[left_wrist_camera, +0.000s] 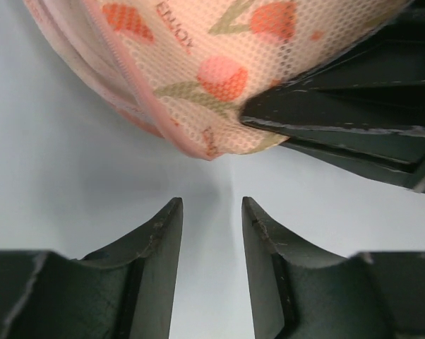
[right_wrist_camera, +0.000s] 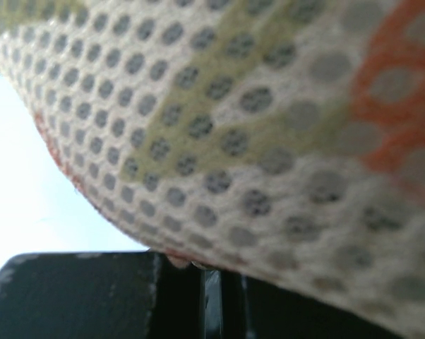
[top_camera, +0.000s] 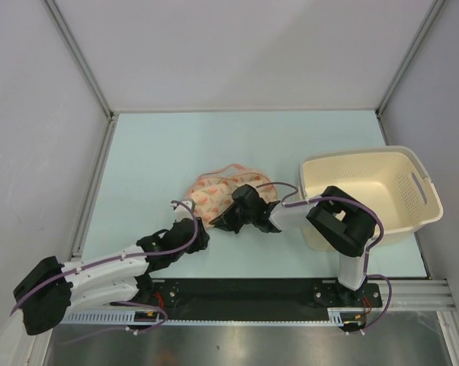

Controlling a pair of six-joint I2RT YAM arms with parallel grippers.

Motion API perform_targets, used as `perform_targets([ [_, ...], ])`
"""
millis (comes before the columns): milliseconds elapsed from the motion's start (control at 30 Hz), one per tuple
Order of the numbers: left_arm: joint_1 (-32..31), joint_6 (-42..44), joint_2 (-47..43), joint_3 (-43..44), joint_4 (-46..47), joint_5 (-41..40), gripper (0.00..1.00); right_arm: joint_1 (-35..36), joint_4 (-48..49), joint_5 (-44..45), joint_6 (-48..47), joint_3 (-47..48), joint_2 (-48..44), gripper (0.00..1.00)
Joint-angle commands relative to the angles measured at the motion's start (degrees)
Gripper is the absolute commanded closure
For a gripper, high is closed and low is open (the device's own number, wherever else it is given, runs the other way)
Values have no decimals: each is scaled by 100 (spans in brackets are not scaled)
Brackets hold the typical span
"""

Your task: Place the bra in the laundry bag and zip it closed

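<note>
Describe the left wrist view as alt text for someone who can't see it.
The left gripper hangs open just short of the peach mesh laundry bag on the pale table. The right gripper's dark fingers pinch the bag's edge from the right.

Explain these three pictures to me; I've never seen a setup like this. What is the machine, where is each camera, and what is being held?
The overhead picture shows two robot arms bolted at the near edge of a pale table. The other two pictures come from cameras on each wrist. In the middle lies a peach patterned laundry bag; a cream plastic basket stands at the right. The right claw is shut on the laundry bag's edge, whose mesh fills its close-up. The left claw is open, just short of the bag, holding nothing. No bra is visible.
</note>
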Motion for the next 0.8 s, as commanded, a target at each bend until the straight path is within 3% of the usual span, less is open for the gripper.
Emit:
perform_targets([
  [0, -58, -33, 316, -12, 337, -284, 57, 62, 132, -9, 276, -158, 40, 100],
  [300, -58, 363, 597, -180, 1295, -373, 64, 62, 79, 62, 320, -158, 14, 100],
  [767, -58, 495, 1248, -65, 1541, -856, 63, 132, 26, 44, 408, -70, 5, 100],
])
